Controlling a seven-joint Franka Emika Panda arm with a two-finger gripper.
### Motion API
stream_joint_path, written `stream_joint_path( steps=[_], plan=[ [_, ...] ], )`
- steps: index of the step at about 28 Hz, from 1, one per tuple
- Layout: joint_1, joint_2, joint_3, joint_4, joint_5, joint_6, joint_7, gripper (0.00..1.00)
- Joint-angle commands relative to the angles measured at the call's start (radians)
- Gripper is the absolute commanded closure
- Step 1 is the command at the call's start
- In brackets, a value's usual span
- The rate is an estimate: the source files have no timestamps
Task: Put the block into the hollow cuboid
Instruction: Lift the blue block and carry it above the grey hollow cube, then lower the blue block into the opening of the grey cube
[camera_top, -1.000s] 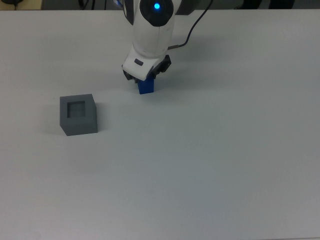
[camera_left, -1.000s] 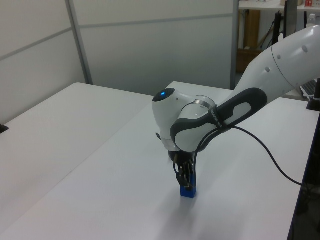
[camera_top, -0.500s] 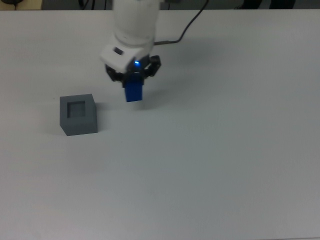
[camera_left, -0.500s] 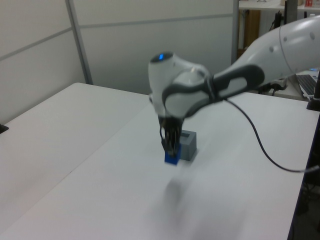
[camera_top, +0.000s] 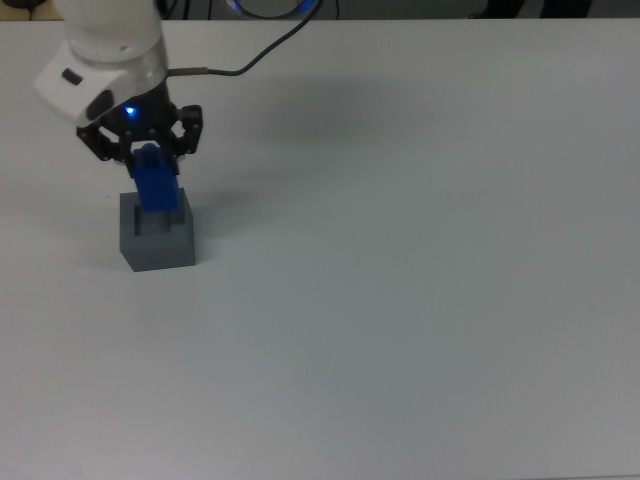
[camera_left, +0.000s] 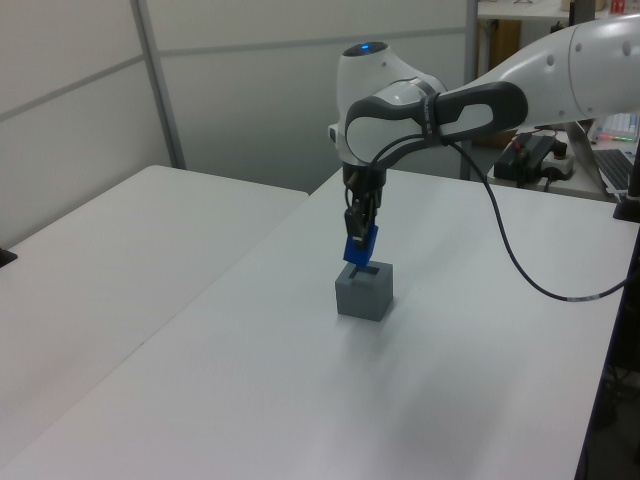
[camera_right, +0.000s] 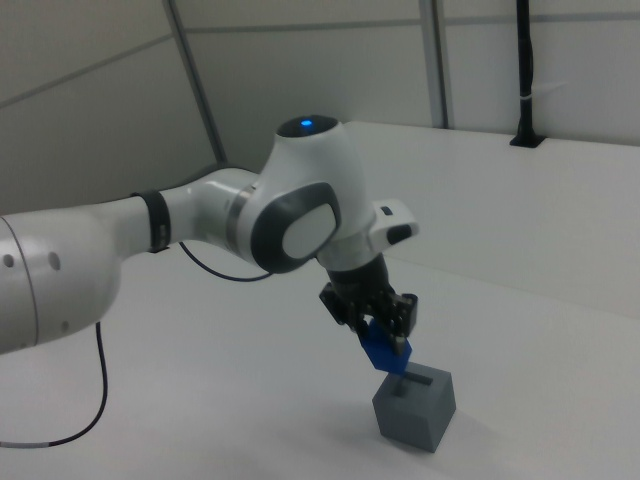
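Fingers of my gripper (camera_top: 143, 150) are closed on the upper end of the block (camera_top: 156, 184), which I hold off the table (camera_top: 420, 300) and just above the hollow cuboid (camera_top: 158, 240). The blue block hangs tilted rather than plumb: in the right view its lower end points down toward the square recess in the cuboid's top face, and in the left view that end sits right at the top of the grey box; I cannot tell whether it touches the rim or has entered the recess. My gripper (camera_left: 358, 222) comes down from the white wrist above, with a blue light glowing on the arm's joint. A black cable (camera_left: 520, 262) loops from my wrist out toward the left view's right. The hollow cuboid (camera_right: 415, 407) stands on the white table near the top view's left edge, well in from the near edge, with my gripper (camera_right: 383, 325) over its far side.
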Motion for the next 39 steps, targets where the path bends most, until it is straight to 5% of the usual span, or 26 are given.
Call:
stream_joint_path(
  steps=[1,17,21,22,23,27,39],
  plan=[
    [-0.03,0.062,0.0,0.05,0.017,-0.025,-0.059,1.0],
    [-0.038,0.105,0.003,0.061,0.017,0.026,-0.06,0.96],
    [-0.038,0.112,0.003,0.061,0.01,0.026,-0.062,0.8],
    [-0.038,0.115,0.005,0.061,0.008,0.026,-0.06,0.5],
    [-0.036,0.117,0.005,0.061,0.007,0.026,-0.06,0.31],
    [-0.036,0.117,0.008,0.061,0.007,0.026,-0.057,0.0],
    [-0.026,0.063,0.017,0.064,0.028,-0.001,-0.045,0.0]
  ],
)
